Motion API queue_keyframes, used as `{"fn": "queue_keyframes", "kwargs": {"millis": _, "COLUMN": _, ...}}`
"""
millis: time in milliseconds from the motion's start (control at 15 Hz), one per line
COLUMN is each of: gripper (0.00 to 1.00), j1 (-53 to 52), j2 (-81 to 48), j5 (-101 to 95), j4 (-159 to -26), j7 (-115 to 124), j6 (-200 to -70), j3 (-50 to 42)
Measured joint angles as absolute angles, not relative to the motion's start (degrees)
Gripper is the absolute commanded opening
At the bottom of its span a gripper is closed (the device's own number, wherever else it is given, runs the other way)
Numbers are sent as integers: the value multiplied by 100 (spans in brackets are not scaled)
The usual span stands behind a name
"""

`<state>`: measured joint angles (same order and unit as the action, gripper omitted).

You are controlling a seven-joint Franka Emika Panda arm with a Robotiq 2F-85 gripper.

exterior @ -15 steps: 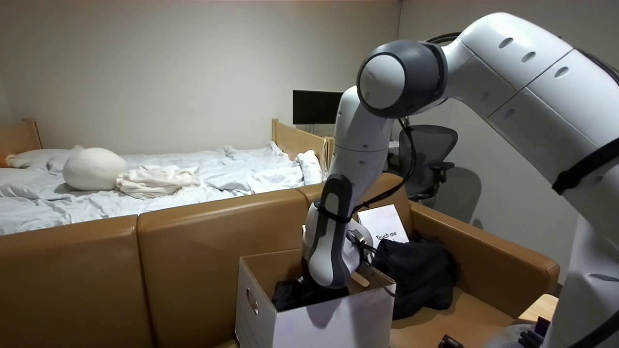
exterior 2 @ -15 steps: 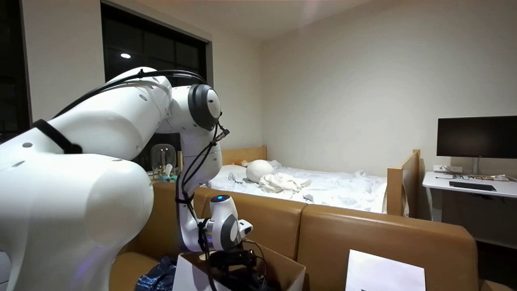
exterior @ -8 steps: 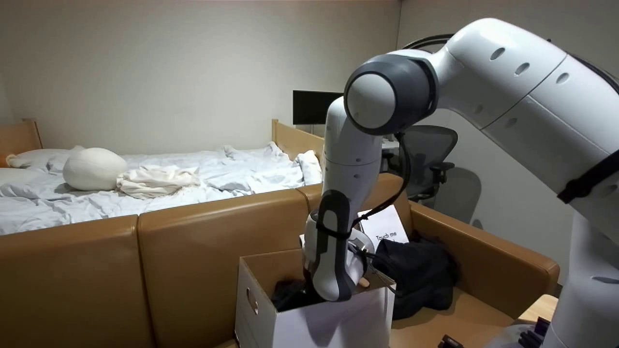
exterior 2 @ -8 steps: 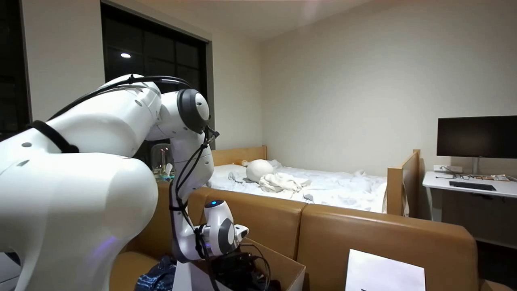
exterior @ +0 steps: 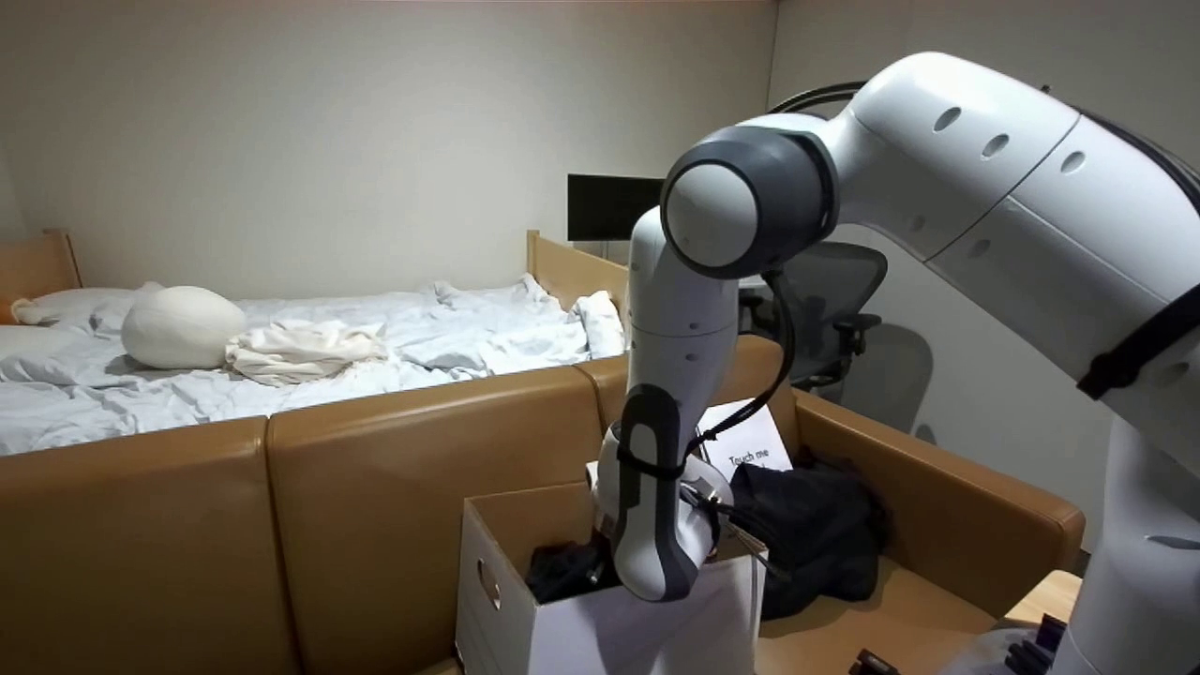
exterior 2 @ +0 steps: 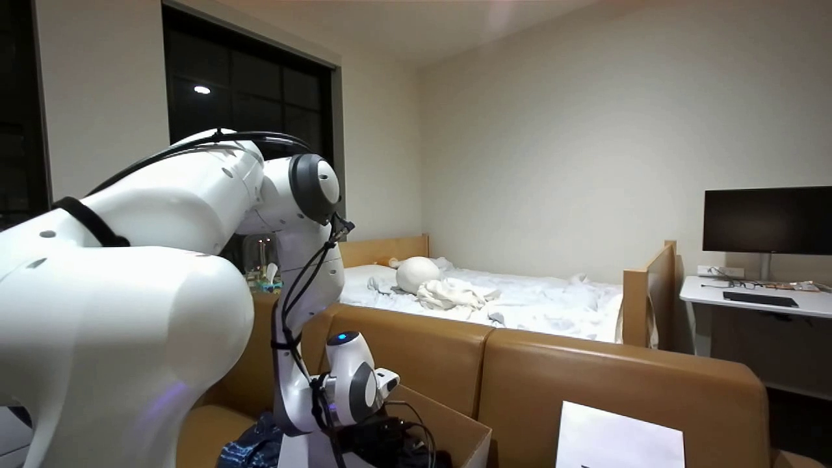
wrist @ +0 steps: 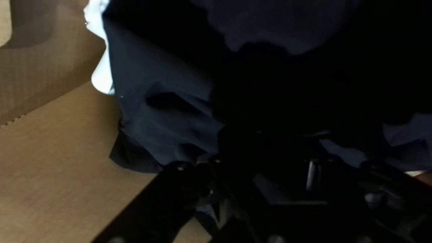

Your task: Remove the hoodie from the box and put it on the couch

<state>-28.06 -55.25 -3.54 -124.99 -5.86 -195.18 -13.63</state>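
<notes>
The white box (exterior: 581, 647), brown inside, stands on the tan couch (exterior: 422, 450); its wall also shows in an exterior view (exterior 2: 455, 426). A black cloth, taken to be the hoodie (exterior: 561, 570), lies crumpled inside the box. In the wrist view the dark cloth (wrist: 162, 114) fills much of the picture, with the brown box floor (wrist: 67, 158) to its left. My gripper (wrist: 273, 141) is down inside the box, at the cloth. Its black fingers are apart but merge with the dark cloth, so I cannot tell whether cloth is between them.
Another dark garment (exterior: 811, 534) lies on the couch beside the box. A white sign (exterior: 747, 439) leans on the backrest. A white sheet (exterior 2: 621, 435) stands near the couch. A wooden table edge (exterior: 1045, 600) is at the lower right. A small white piece (wrist: 102, 76) sits beside the cloth.
The arm has come down and shifted slightly, so the hand is deeper in the box. The gripper body is less visible in the exterior views. The box has not moved.
</notes>
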Motion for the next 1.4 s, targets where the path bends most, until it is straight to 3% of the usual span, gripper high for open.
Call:
{"fn": "queue_keyframes", "kwargs": {"millis": 200, "gripper": 3, "j1": -3017, "j2": -5587, "j5": -190, "j4": -12496, "j7": -586, "j6": -19762, "j3": -1577}}
{"fn": "queue_keyframes", "kwargs": {"millis": 333, "gripper": 0, "j1": -3044, "j2": -5586, "j5": -149, "j4": -12467, "j7": -586, "j6": -19786, "j3": -1598}}
{"fn": "queue_keyframes", "kwargs": {"millis": 667, "gripper": 2, "j1": -2404, "j2": -5362, "j5": -340, "j4": -12327, "j7": -586, "j6": -19294, "j3": -1086}}
{"fn": "queue_keyframes", "kwargs": {"millis": 1067, "gripper": 2, "j1": -598, "j2": -4582, "j5": -844, "j4": -11777, "j7": -970, "j6": -16938, "j3": 413}}
{"fn": "queue_keyframes", "kwargs": {"millis": 1400, "gripper": 2, "j1": -219, "j2": -4003, "j5": -844, "j4": -11259, "j7": -1459, "j6": -15325, "j3": 821}}
